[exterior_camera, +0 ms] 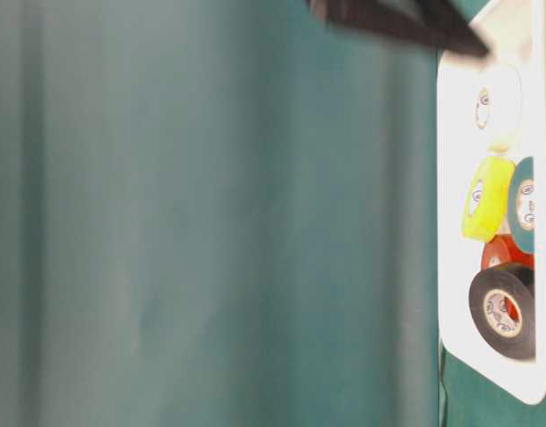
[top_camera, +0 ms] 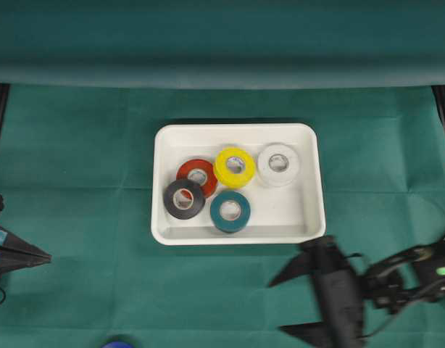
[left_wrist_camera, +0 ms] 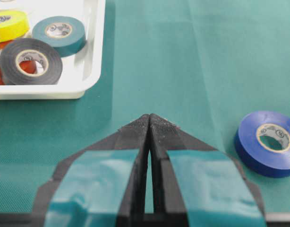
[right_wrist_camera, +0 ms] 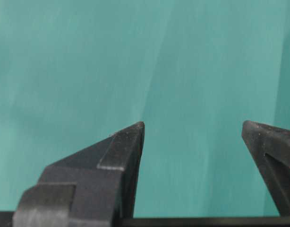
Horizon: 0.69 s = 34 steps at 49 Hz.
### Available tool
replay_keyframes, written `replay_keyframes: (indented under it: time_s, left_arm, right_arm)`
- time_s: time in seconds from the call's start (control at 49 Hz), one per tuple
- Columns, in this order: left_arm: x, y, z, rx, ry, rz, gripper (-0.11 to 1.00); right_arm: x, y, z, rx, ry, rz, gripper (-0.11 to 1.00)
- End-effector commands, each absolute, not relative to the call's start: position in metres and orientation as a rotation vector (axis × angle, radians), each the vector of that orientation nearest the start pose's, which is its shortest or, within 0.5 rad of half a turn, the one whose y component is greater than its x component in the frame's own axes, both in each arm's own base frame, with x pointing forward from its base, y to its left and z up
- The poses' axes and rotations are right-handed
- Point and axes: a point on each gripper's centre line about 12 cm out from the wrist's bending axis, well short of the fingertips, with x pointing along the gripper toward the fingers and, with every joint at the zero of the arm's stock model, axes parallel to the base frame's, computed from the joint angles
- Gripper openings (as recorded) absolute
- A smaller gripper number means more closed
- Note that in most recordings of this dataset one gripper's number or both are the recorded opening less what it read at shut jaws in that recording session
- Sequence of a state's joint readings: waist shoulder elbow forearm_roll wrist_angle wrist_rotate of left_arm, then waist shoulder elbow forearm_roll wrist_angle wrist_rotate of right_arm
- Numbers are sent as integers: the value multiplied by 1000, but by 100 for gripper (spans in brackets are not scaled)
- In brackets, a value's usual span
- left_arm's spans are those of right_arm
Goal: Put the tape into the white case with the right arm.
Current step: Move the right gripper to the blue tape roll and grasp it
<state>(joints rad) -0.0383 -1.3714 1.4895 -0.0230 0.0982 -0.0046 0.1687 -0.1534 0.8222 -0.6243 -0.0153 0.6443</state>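
Five tape rolls are held in the white case [top_camera: 238, 234], below which the right gripper [top_camera: 282, 304] is spread empty.

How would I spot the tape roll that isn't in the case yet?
Find the white case on the green cloth. Outside it, beyond its corner and beside the left gripper, a blue roll lies flat. It is the only blue roll, and the only one on the cloth.
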Motion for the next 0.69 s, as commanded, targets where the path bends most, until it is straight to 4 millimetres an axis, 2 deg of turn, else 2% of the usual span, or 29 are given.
replay_keyframes:
  time_s: [0.0, 0.163, 0.327, 0.49, 0.674]
  left_arm:
    - [132, -5, 188, -27, 205, -36, 0]
    - [132, -5, 188, -27, 206, -36, 0]
    - [132, -5, 189, -27, 203, -36, 0]
    - [132, -5, 188, -27, 206, -36, 0]
    - [132, -5, 188, -27, 205, -36, 0]
  right_arm:
    - [367, 65, 187, -33, 615, 169, 49]
    - [418, 75, 191, -28, 583, 171, 49]
    - [458, 85, 190, -14, 555, 175, 49]
    - [490, 100, 184, 31, 550, 168, 49]
    - [513, 102, 181, 93, 598, 80, 49]
